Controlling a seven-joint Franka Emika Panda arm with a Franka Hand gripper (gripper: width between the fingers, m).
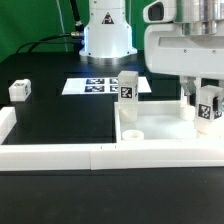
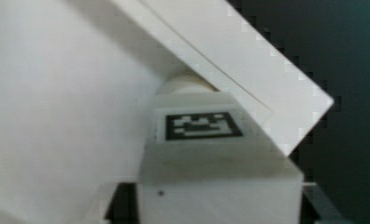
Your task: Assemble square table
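Observation:
The white square tabletop (image 1: 160, 128) lies at the exterior view's right, rim up, with a corner hole (image 1: 130, 131) near its front left. One white tagged leg (image 1: 128, 88) stands upright at its far left corner. My gripper (image 1: 206, 98) is shut on another tagged leg (image 1: 207, 110) and holds it upright over the tabletop's near right corner. In the wrist view this leg (image 2: 203, 140) shows its tag between my dark fingers (image 2: 129, 203), over the tabletop's corner rim (image 2: 253, 70). A third leg (image 1: 20, 90) lies on the black table at the left. The fourth leg stands at the tabletop's far right corner, partly hidden behind my gripper.
The marker board (image 1: 95, 85) lies flat before the robot base (image 1: 106, 35). A low white border wall (image 1: 55, 155) runs along the front and up the left side (image 1: 7, 125), against the tabletop's front edge.

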